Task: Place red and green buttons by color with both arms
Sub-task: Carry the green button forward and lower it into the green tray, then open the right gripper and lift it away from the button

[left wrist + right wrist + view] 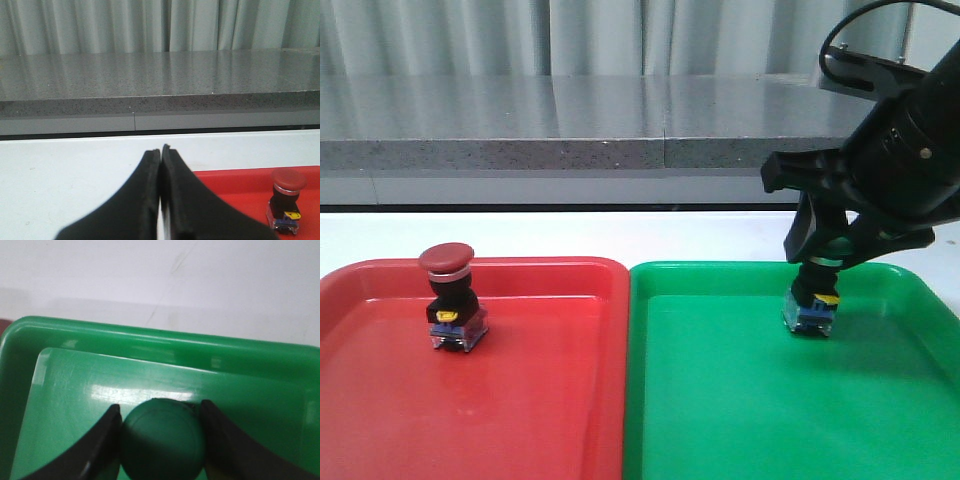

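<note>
Red button (451,299) stands upright in the red tray (550,400), left half. Right gripper (817,268) sits over the green button (811,306), whose base rests on the green tray (880,400) near its back rim.

Left wrist: left gripper (161,152) closed on nothing, fingers pressed together, above the white table (60,170) beside the red tray, red button off to one side.

Right wrist: fingers (102,440) clamped on the green cap (162,440), one each side, over the tray floor.

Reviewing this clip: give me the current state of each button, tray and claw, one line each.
Red button: upright in the red tray, free.
Green button: upright in the green tray, gripped.
Left claw: shut, empty.
Right claw: shut on green button.
Red tray: holds red button.
Green tray: holds green button.
</note>
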